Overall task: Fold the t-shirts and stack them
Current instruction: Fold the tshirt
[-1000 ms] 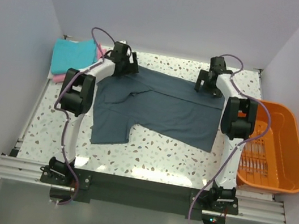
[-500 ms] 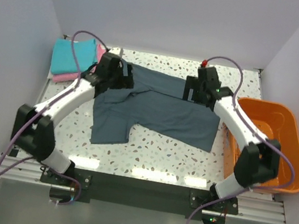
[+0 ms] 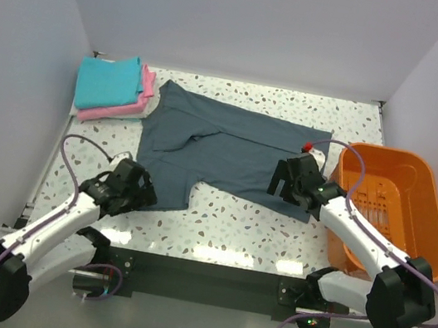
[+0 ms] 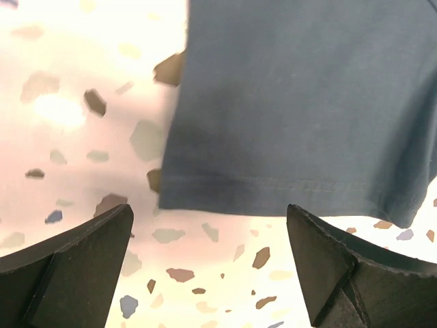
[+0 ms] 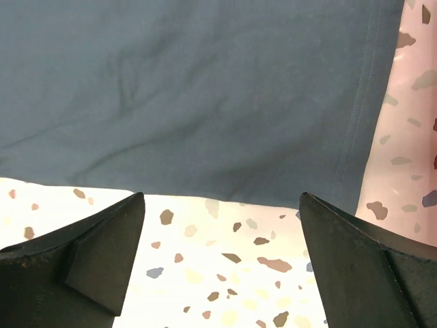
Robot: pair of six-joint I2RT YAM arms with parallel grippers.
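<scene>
Slate t-shirt [image 3: 237, 154] unchanged; both arms at its near hem.

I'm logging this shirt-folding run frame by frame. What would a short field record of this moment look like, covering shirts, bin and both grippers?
slate t-shirt: spread out in the middle of the table
turquoise t-shirt: folded, lying on the pink t-shirt, far left corner
orange bin: right side of the table
left gripper: open, holding nothing, facing the slate shirt's near-left hem
right gripper: open, holding nothing, facing the slate shirt's near-right hem corner
</scene>
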